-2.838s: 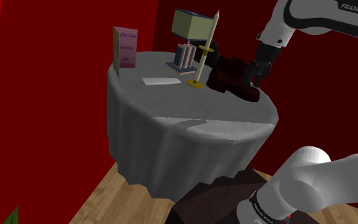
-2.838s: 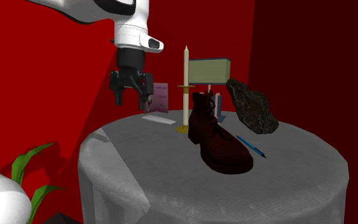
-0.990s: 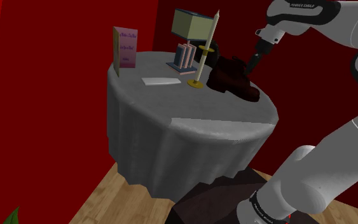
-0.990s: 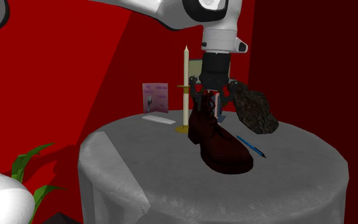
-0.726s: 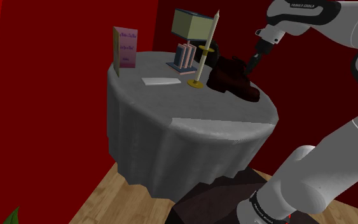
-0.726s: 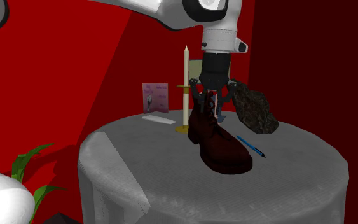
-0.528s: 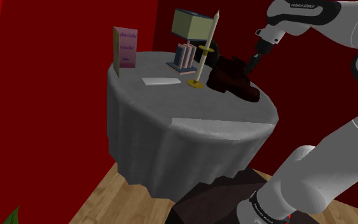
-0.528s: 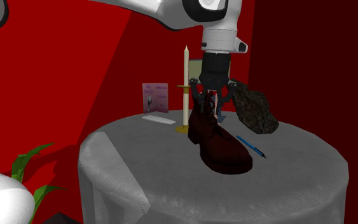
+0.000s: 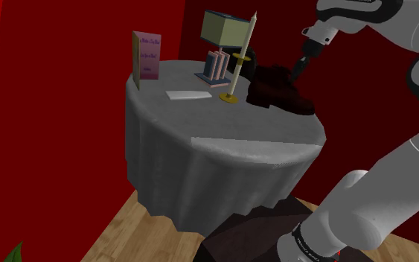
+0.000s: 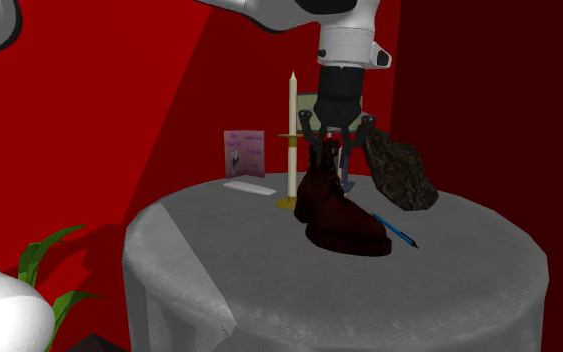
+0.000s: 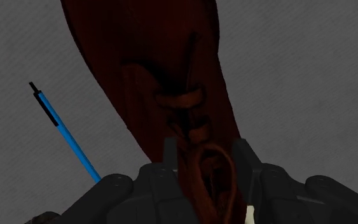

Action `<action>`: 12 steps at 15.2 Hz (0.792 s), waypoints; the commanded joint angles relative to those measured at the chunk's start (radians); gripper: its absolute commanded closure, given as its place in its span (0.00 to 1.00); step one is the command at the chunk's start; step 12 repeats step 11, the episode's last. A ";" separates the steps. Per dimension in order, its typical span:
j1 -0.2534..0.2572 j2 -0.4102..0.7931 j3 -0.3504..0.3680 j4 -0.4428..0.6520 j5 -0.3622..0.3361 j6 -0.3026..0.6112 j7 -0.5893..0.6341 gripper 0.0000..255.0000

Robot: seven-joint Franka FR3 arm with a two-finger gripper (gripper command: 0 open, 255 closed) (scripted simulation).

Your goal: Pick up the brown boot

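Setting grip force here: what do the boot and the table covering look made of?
The boot: dark reddish-brown, smooth, dull sheen, creases around the tongue; probably leather, but the render leaves it open. The table covering: grey, matte, fine woven grain, hanging folds at the edge; looks like cloth.

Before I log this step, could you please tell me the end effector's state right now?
End effector: shut on the brown boot, clasping its upper cuff.

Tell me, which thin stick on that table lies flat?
The blue pen, lying flat beside the dark boot; the pale candle stands upright.
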 commanded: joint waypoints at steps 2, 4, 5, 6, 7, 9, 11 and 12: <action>0.001 0.015 -0.004 0.056 0.011 -0.041 -0.002 1.00; 0.000 0.027 -0.008 0.094 0.018 -0.071 -0.005 1.00; 0.000 0.034 -0.010 0.114 0.023 -0.086 -0.006 1.00; -0.001 0.041 -0.012 0.134 0.027 -0.101 -0.008 1.00; -0.002 0.049 -0.015 0.154 0.032 -0.116 -0.010 1.00; -0.004 0.065 -0.021 0.197 0.043 -0.147 -0.015 1.00; -0.004 0.066 -0.021 0.200 0.044 -0.149 -0.015 1.00; -0.004 0.066 -0.021 0.200 0.044 -0.149 -0.015 1.00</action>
